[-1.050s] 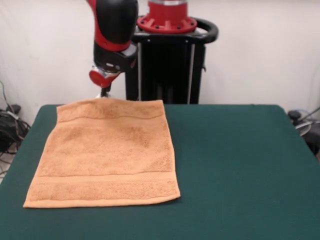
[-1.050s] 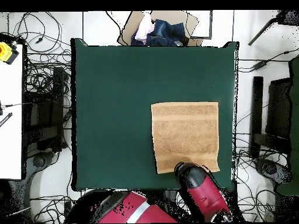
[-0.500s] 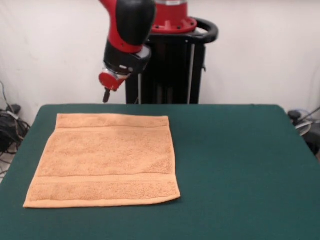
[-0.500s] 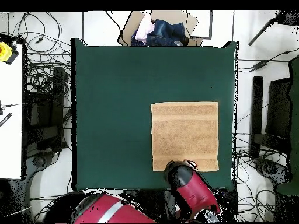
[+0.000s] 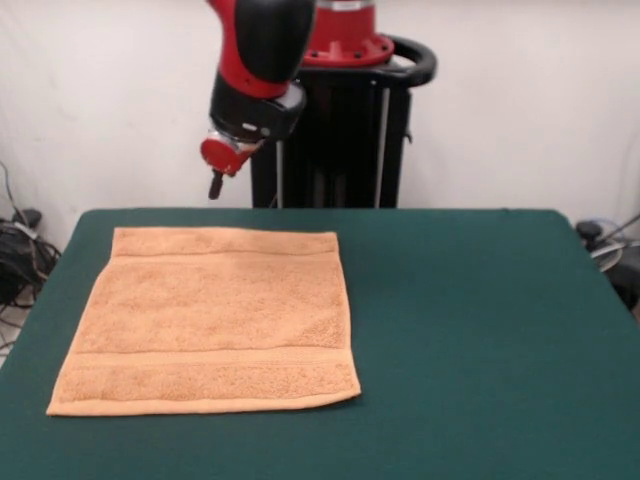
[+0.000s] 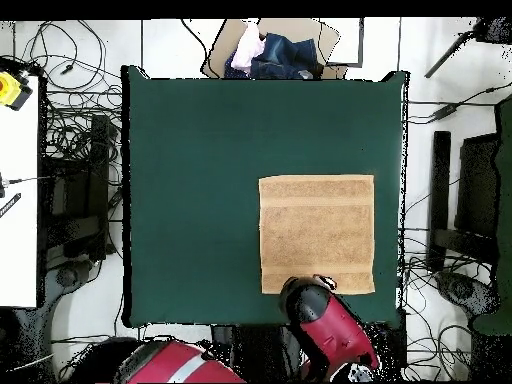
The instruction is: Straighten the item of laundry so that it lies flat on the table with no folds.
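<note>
Green table (image 5: 480, 330) | towel (image 5: 210, 315) spread flat | hand (image 5: 214, 186) raised clear, grip state unclear

A robotics lab: loose cables (image 6: 75, 130) sprawled over the tiled floor around a green-topped table (image 6: 200, 180), with the robot's black pedestal (image 5: 335, 140) against a bare white wall

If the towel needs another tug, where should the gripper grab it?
The towel lies flat, with no folds to pinch, so take a corner or edge. Likely best is the far corner nearest the gripper, coming straight down from above. Whether its fingers would need to open first is unclear.
</note>
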You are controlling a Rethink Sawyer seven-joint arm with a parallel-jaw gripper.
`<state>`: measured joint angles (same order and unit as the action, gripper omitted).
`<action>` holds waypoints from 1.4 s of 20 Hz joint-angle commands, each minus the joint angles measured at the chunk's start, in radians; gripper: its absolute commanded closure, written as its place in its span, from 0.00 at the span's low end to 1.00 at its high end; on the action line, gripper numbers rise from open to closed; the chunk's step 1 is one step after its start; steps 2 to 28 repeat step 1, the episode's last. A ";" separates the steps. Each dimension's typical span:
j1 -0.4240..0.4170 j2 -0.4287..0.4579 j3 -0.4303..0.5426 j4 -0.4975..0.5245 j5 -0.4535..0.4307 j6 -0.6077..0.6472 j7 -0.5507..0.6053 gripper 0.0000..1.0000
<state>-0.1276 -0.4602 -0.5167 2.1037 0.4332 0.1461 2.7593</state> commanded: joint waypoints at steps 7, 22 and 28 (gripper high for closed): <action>0.118 0.021 -0.153 -0.274 -0.119 0.321 -0.072 0.00; 0.118 0.021 -0.153 -0.274 -0.119 0.321 -0.072 0.00; 0.118 0.021 -0.153 -0.274 -0.119 0.321 -0.072 0.00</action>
